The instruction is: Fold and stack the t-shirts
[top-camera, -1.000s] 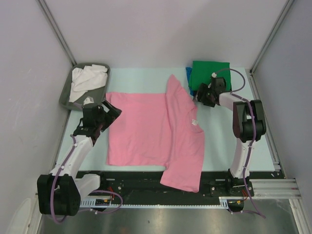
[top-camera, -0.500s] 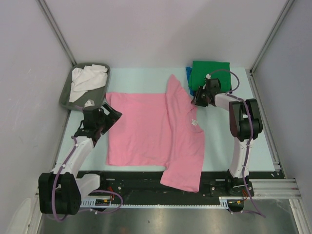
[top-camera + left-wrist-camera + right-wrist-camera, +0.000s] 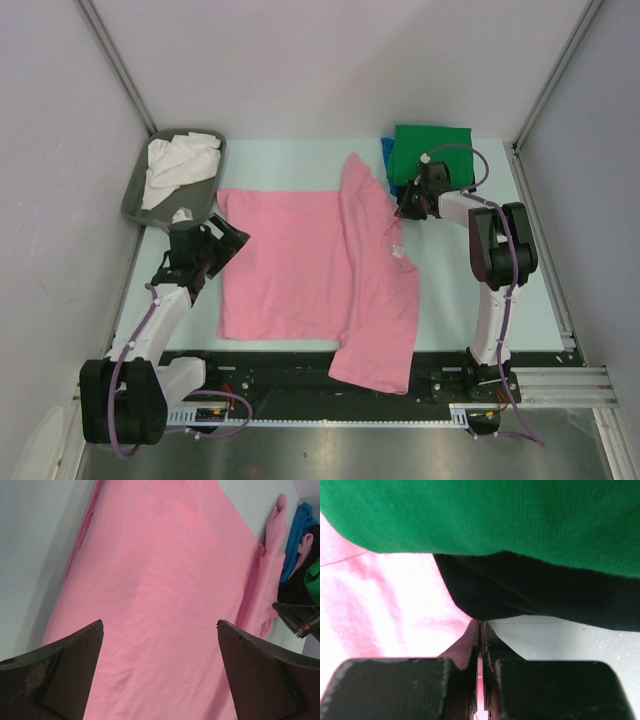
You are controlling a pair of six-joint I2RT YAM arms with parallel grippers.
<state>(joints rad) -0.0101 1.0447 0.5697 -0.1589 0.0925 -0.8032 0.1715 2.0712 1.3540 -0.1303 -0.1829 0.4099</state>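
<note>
The pink t-shirt (image 3: 300,262) lies spread over the middle of the table, its right side folded inward and its bottom right hanging past the near edge. My left gripper (image 3: 222,236) hovers open over the shirt's upper left corner; in the left wrist view only pink cloth (image 3: 165,580) shows between the wide fingers (image 3: 160,622). My right gripper (image 3: 403,207) is shut on the pink shirt's right sleeve edge, with a thin pink strip pinched between the jaws (image 3: 480,624). Right behind it sits a folded stack: green t-shirt (image 3: 432,146) (image 3: 495,515) on top, black (image 3: 530,590) beneath, blue (image 3: 386,155) at the left edge.
A grey tray (image 3: 134,190) at the back left holds the crumpled white t-shirt (image 3: 176,164). Grey walls close in the table on three sides. Bare table (image 3: 450,280) lies right of the pink shirt, around the right arm.
My right gripper moved a little left to the pink sleeve edge beside the stack and closed on it. The left gripper stayed open and barely shifted.
</note>
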